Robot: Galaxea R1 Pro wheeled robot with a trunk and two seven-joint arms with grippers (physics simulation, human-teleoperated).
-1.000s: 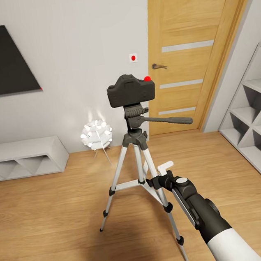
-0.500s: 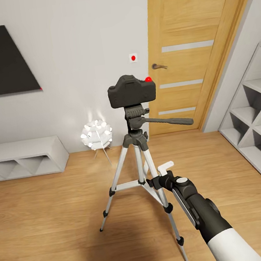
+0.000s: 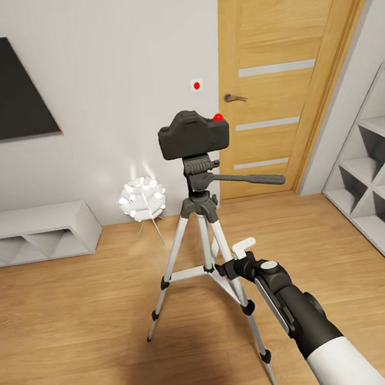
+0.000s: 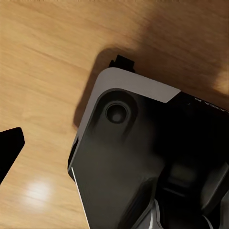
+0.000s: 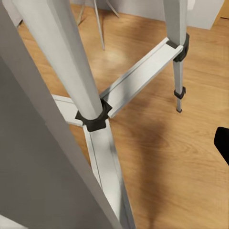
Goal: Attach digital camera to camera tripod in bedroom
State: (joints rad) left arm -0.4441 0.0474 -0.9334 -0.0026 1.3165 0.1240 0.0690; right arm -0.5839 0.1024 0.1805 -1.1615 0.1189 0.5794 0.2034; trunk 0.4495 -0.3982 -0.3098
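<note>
Already the digital camera (image 3: 194,133) sits on the pan head of the camera tripod (image 3: 203,215) in the head view, upright, its red button (image 3: 218,116) on top at the side toward the wooden door (image 3: 288,69). It reads as mounted, so I judge the step in hand is to draw my arm clear without knocking anything. My right gripper (image 3: 242,253) hangs low, just beside the tripod's near leg, and its black fingers (image 3: 244,245) are right at that leg. The black pan handle (image 3: 252,178) juts out above my forearm, so I should pull straight back and low, not lift, or I could catch it and swing the head. The ball-shaped lamp (image 3: 142,197) stands well behind the tripod, out of the way.

From the left wrist view I see the wood floor (image 4: 43,71) and a dark, grey-edged part of my own base (image 4: 133,157), with a black tip (image 4: 8,151) at the edge. I cannot tell how my left fingers stand from this.

On the right wrist view a silver leg (image 5: 67,62) runs close past the lens down to a black joint (image 5: 93,117), with the flat braces spreading out to a farther leg (image 5: 177,52). That closeness is the risk: a sideways drift would nudge the leg and could tip the whole stand, camera included. I should back away along my own line, slowly.
</note>
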